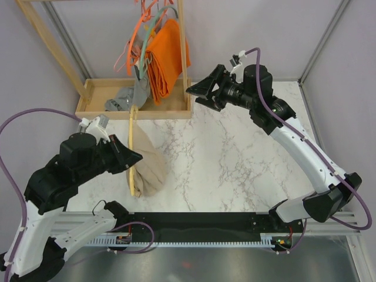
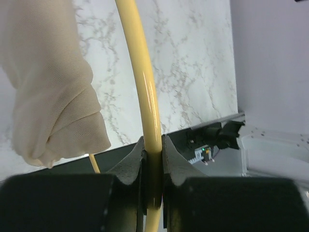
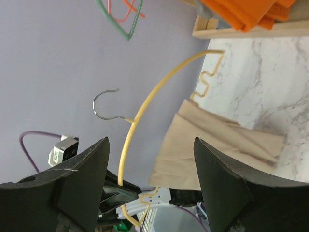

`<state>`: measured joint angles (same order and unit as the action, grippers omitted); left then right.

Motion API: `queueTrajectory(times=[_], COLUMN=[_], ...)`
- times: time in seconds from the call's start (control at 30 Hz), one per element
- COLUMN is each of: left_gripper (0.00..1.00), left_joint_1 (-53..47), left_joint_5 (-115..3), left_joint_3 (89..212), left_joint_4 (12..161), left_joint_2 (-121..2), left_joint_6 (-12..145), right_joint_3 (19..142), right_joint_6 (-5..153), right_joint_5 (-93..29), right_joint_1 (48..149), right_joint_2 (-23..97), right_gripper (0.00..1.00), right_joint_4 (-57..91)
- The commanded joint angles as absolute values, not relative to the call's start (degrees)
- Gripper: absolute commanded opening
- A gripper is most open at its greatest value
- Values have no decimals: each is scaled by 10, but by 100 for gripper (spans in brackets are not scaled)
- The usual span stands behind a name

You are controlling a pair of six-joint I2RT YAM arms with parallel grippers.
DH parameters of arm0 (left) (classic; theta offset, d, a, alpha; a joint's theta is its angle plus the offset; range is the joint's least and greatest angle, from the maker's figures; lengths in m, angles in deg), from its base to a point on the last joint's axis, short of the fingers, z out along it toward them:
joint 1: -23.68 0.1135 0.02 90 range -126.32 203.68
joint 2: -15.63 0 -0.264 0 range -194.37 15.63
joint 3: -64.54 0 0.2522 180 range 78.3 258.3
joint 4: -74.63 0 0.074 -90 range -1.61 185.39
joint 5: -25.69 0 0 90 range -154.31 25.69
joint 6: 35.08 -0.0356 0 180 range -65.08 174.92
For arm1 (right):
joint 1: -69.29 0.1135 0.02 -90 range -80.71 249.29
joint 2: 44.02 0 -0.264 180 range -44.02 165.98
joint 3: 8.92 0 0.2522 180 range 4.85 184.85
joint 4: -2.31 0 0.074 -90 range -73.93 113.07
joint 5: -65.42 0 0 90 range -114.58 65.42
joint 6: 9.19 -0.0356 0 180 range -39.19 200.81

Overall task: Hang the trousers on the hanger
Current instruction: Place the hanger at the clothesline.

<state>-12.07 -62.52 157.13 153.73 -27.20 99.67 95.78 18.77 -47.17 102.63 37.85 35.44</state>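
Left hand (image 2: 153,145) clamping hanger (image 2: 144,82), right hand (image 3: 150,143) spread open, trousers (image 2: 50,96) cropped at edge

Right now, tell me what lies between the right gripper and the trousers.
Nothing but bare marble table, as the top view shows; the open right gripper hangs apart from the trousers draped on the hanger.

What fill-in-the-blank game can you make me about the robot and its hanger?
1. The ____ arm's jaws are clamped on the pale yellow hanger.
2. The beige trousers are draped over the ____.
3. The right arm's jaws are ____ and hold nothing.

Missing words: left; hanger; open.
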Motion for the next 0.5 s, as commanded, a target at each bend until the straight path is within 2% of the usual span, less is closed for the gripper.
queueTrajectory(times=[0.0,0.13,0.37,0.47], left_gripper=[2,2,2,2], left_joint_1=[-119,-120,-117,-78], left_joint_5=[-766,-845,-967,-956], left_joint_3=[1628,1675,1765,1805], left_joint_4=[1580,1643,1625,1596], left_joint_2=[-277,-325,-405,-447], left_joint_6=[1039,1058,1044,1010], right_joint_3=[981,979,997,1010], right_joint_6=[207,210,220,236], right_joint_5=[-475,-486,-523,-546], right_joint_1=[1004,988,976,972], right_joint_2=[358,359,368,378], right_gripper=[78,78,77,77], right_joint_4=[366,370,386,412])
